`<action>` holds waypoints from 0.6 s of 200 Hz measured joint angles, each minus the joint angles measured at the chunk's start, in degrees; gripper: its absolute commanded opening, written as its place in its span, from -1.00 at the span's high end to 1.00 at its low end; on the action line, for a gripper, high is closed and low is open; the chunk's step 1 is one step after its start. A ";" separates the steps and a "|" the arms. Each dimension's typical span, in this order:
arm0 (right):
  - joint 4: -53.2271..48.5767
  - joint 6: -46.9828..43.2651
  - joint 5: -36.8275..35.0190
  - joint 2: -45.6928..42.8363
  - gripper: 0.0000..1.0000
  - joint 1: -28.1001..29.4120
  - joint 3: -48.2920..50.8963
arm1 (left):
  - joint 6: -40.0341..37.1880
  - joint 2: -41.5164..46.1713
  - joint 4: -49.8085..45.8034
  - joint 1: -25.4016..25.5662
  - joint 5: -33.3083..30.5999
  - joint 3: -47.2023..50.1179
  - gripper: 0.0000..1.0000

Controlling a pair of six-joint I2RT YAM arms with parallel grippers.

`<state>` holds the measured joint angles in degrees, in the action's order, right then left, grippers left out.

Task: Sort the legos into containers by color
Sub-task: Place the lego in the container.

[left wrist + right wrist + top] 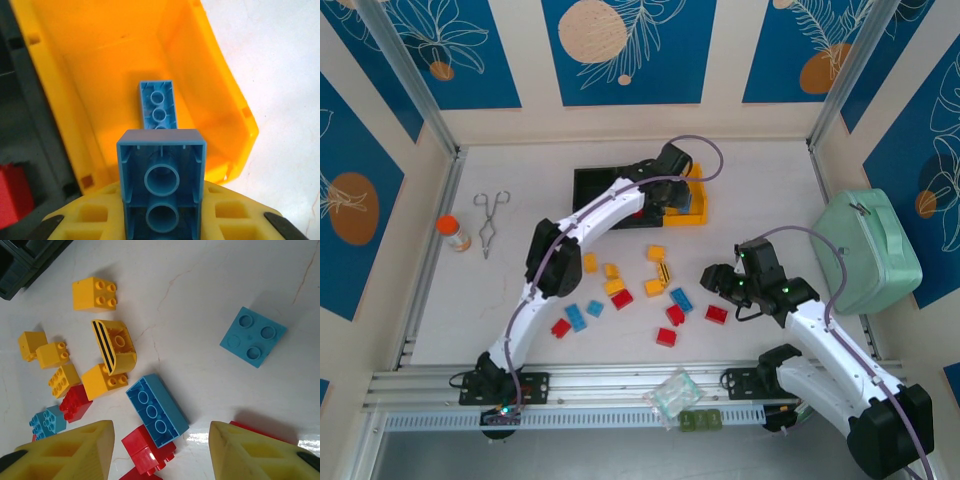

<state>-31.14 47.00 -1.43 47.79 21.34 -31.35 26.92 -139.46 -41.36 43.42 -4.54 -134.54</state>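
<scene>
While above the yellow bin (107, 65), blue brick (161, 182) between left jaws.

- The left arm (523, 315) and the right arm (835, 345) had rounded white links joined by black joint housings.
- A pale mauve cable (700, 137) ran along each arm.
- The left gripper's fingers (100, 215) and the right gripper's fingers (65, 452) were yellow moulded wedges with rectangular recesses.
- Small green lights (785, 291) glowed on the right wrist.

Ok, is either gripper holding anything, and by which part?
Left gripper clamps a blue brick by its opposite side walls; right gripper is open, holding nothing.
</scene>
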 measured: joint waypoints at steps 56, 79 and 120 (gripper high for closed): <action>-0.63 0.04 -0.02 -1.29 -0.06 -0.52 0.00 | -2.08 -7.69 -0.72 0.00 0.57 -10.95 0.48; -1.29 0.04 -0.02 -1.60 -0.05 -0.81 0.00 | -2.93 -8.48 0.15 0.00 0.90 -11.37 0.41; -1.55 0.24 -0.02 -1.62 -0.05 -0.92 0.00 | -3.65 -9.07 1.53 0.00 1.55 -11.41 0.03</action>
<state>-32.69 47.24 -1.45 46.17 20.43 -31.35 23.27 -148.53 -39.83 43.42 -2.98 -145.95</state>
